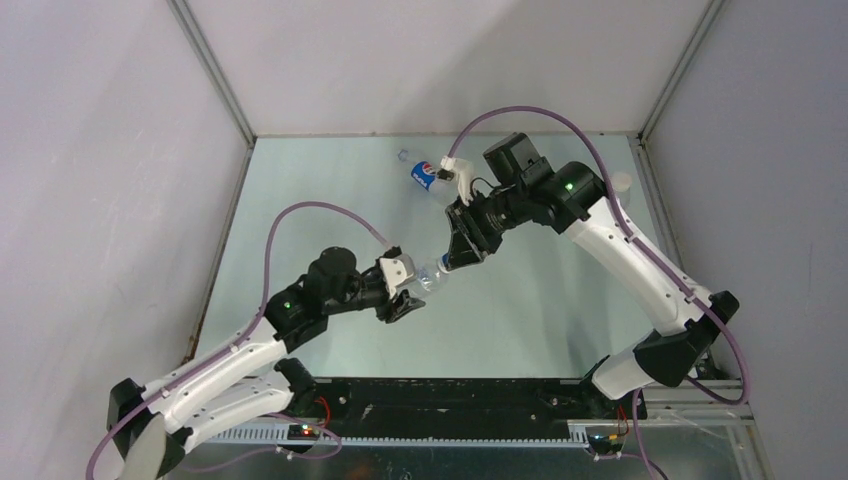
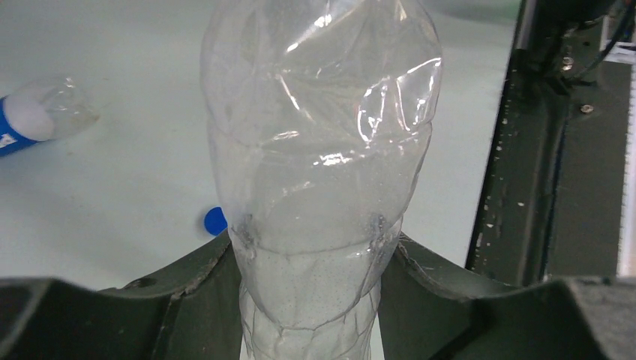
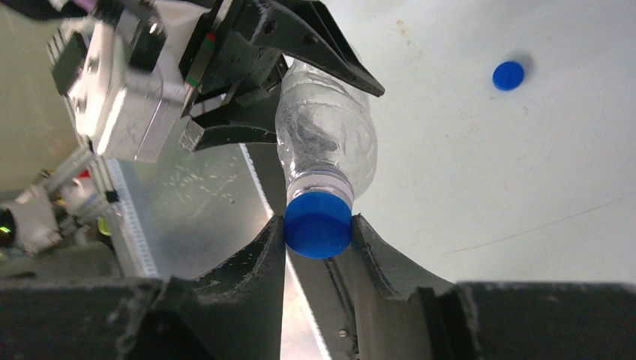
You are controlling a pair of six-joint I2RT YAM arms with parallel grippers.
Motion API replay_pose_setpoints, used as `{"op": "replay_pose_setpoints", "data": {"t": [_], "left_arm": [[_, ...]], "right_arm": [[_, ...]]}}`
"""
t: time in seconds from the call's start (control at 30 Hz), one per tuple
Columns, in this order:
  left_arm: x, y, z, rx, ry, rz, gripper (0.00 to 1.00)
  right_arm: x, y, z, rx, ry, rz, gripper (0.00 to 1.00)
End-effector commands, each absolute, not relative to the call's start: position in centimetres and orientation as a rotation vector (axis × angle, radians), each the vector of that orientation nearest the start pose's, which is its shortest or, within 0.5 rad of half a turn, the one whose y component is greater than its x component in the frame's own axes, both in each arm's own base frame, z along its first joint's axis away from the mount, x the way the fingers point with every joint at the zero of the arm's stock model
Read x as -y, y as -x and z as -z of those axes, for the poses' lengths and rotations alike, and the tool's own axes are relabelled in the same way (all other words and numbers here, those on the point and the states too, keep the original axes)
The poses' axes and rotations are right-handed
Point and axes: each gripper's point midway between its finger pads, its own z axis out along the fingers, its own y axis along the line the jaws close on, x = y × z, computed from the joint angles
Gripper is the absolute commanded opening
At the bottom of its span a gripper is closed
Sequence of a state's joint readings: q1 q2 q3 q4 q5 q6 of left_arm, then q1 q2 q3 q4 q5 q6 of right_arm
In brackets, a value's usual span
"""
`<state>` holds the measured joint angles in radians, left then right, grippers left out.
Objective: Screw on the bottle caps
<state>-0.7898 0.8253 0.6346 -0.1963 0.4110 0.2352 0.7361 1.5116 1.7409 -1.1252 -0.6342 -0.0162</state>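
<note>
Clear plastic sits pinched in your left pincer (image 1: 405,300): the plain bottle (image 2: 322,150) is clamped by its body, neck pointing toward your right pincer (image 3: 319,234). That right pincer is pressed onto the blue cap (image 3: 318,223), which sits on the bottle's mouth. A second blue cap (image 3: 508,75) lies loose on the table (image 1: 540,310), ahead of the right pincer and to its right. The Pepsi bottle (image 1: 425,175) lies on its side ahead of your left pincer, off to its left.
</note>
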Motion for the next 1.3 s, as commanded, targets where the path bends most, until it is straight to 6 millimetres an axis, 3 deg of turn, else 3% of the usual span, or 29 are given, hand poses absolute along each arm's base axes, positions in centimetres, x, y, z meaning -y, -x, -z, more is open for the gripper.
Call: {"op": "replay_pose_setpoints", "data": {"t": [0.0,0.27,0.4,0.63,0.77,1.03,1.17,1.27], "left_arm": [[27.1,-18.5,-31.6,-1.119,-1.017,0.685,0.00],[26.6,-19.4,-32.3,-1.077,-0.908,0.592,0.00],[26.2,-19.9,-31.8,-1.082,-0.867,0.519,0.00],[25.5,-20.7,-29.8,-1.150,-0.851,0.412,0.00],[25.0,-20.8,-28.7,-1.206,-0.839,0.405,0.00],[23.4,-21.6,-24.9,-1.337,-0.823,0.332,0.00],[23.2,-22.2,-23.6,-1.399,-0.836,0.288,0.00],[23.3,-22.1,-22.6,-1.446,-0.861,0.308,0.00]], "right_arm": [[-32.5,-16.9,-28.7,-2.416,1.020,-1.194,0.00],[-34.0,-18.1,-28.9,-2.562,0.655,-1.241,0.00],[-34.1,-19.0,-28.5,-2.630,0.445,-1.203,0.00],[-34.1,-20.5,-29.5,-2.587,0.302,-1.166,0.06],[-34.2,-21.1,-30.8,-2.540,0.286,-1.164,0.19],[-33.4,-22.3,-34.3,-2.354,0.334,-1.128,0.64],[-32.6,-22.3,-36.2,-2.252,0.399,-1.109,0.76],[-31.8,-21.8,-37.5,-2.170,0.478,-1.087,0.79]]}}
